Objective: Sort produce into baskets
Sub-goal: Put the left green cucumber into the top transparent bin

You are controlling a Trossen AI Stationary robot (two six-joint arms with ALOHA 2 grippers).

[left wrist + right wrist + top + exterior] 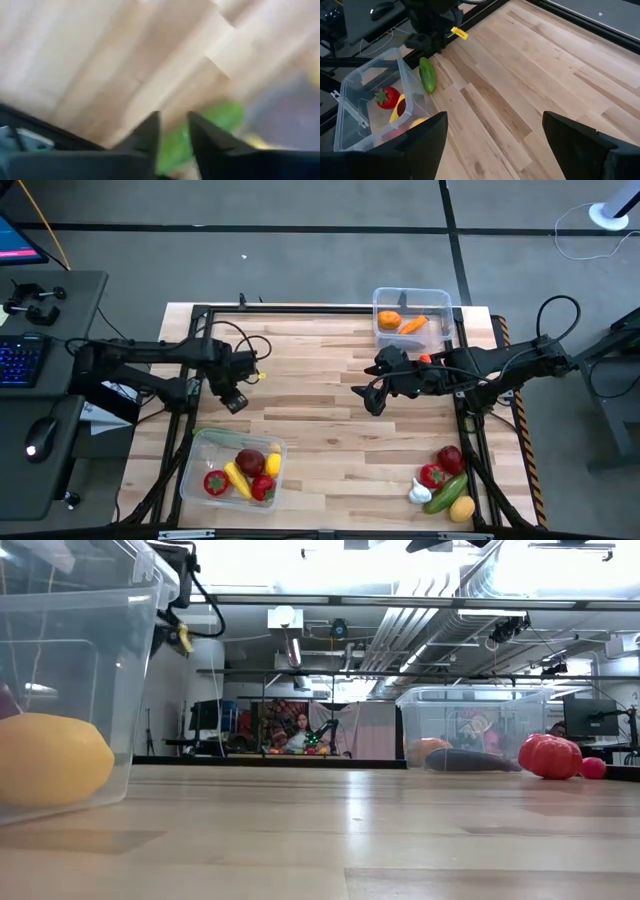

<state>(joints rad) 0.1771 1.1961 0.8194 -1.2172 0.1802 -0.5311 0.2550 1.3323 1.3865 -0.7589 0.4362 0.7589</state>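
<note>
Several loose pieces of produce (442, 482) lie heaped at the near right corner of the table (320, 380): a tomato, an apple, garlic, a lemon and a green one. At the near left stands a clear basket (200, 448), part filled with red and yellow pieces.

Just beyond that basket's far edge, the left gripper (235, 398) is closing above a cucumber (426, 75), which lies on the table just beside the basket wall. The cucumber is likely light, stiff and smooth plastic, so it could swivel or slip. A pinch across its middle would hold it best.

Level with it, mid-table, the right gripper (372, 398) hovers with fingers spread wide and empty.

Farthest off, another basket (440, 298) holds a carrot and a round orange piece (400, 322).
</note>
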